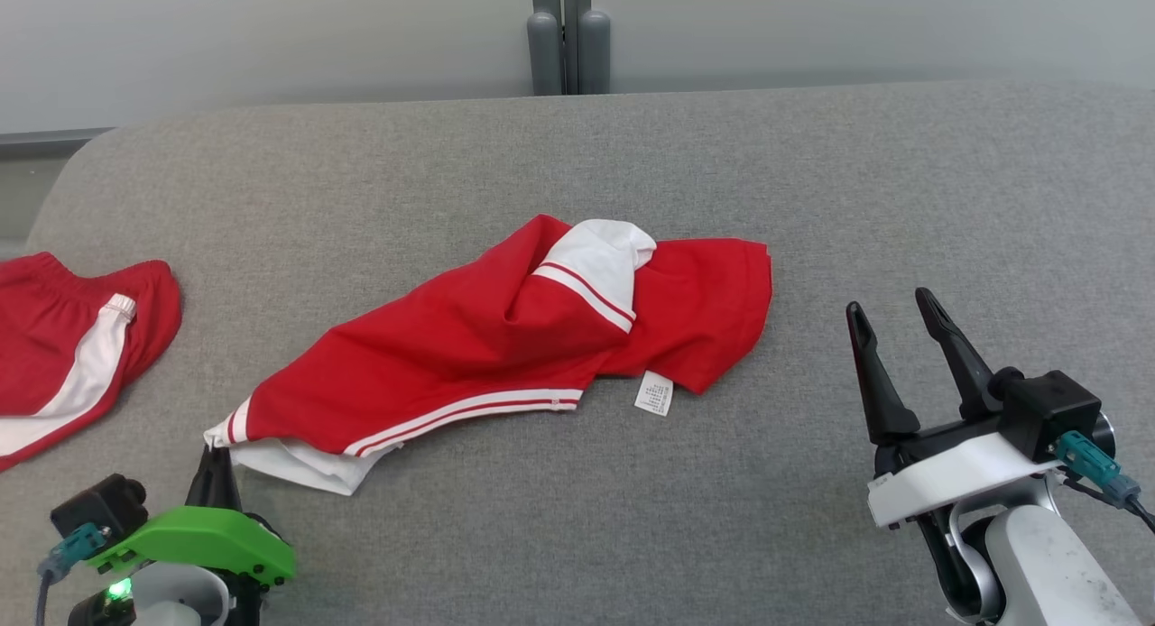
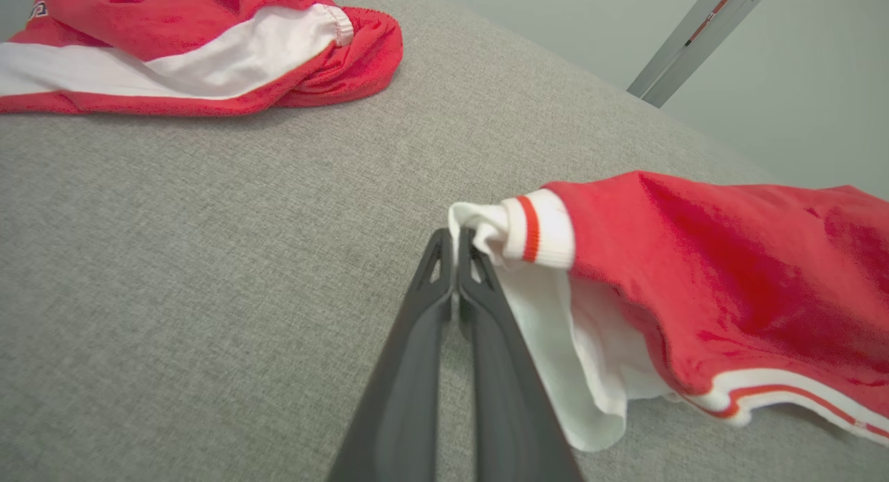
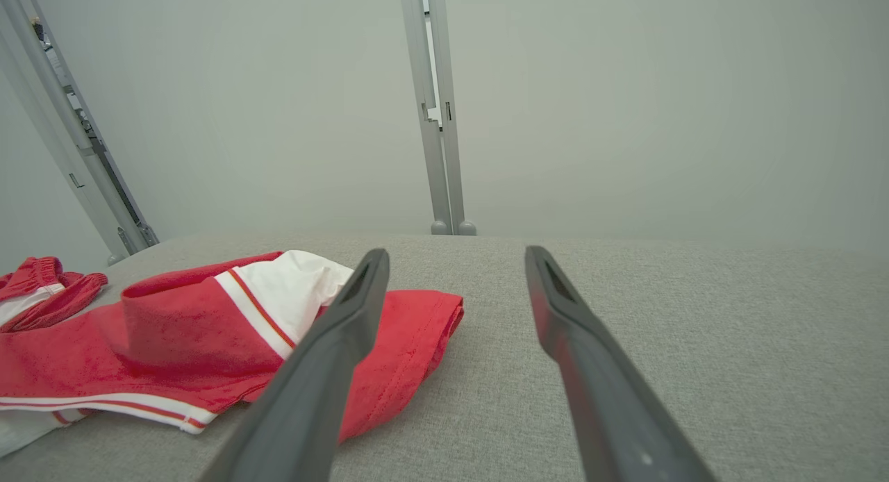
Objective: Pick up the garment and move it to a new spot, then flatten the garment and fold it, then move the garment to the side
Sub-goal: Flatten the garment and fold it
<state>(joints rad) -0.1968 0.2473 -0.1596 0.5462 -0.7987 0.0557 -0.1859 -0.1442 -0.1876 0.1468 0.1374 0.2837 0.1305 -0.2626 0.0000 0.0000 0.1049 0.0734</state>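
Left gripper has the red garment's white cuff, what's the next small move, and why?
Probably raise the left gripper a little: it is shut on the white cuff at the corner of the red garment, which lies bunched on the grey surface. The right gripper is open, apart from the cloth.

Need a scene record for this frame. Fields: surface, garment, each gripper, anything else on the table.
surface: grey fabric-covered table
garment: red with white trim, crumpled and partly folded over itself, mid-table
care label: white, showing at the garment's near edge
left gripper: shut, pinching the garment's white-trimmed corner
right gripper: open, empty, apart from the garment, off to its right
other: red and white shorts at the table's left, untouched
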